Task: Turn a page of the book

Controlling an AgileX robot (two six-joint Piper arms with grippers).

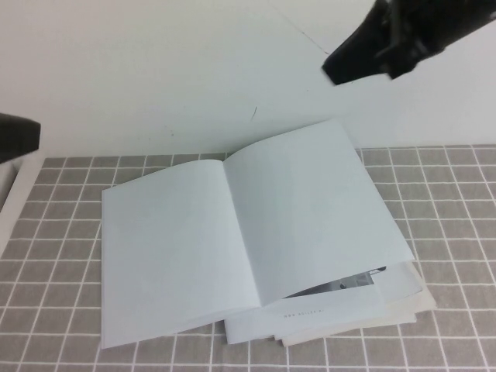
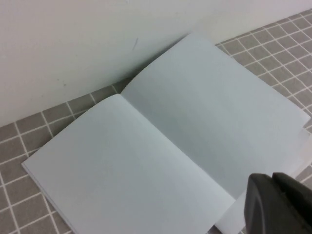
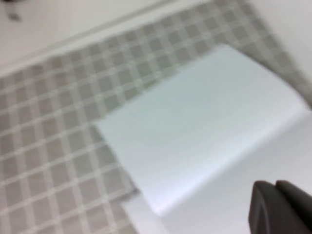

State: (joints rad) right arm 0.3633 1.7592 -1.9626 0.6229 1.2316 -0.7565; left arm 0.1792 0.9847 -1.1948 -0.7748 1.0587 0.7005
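Observation:
The book (image 1: 232, 232) lies open on the checked mat, and both facing sheets are blank white. The right sheet (image 1: 310, 209) rests slightly raised over the lower pages. A strip of a printed page (image 1: 349, 284) with a dark picture peeks out under its near edge. My right gripper (image 1: 341, 68) hangs high above the book's far right corner, shut and empty; in the right wrist view its fingers (image 3: 265, 204) are together over the book (image 3: 195, 126). My left gripper (image 1: 19, 136) sits at the far left edge, shut and empty, and the left wrist view (image 2: 271, 179) shows the book (image 2: 161, 136).
A grey checked mat (image 1: 449, 194) covers the table. A white wall (image 1: 155, 70) stands close behind the book's far edge. A white ledge (image 1: 9, 194) runs along the mat's left side. Loose page edges (image 1: 364, 314) stick out at the book's near right.

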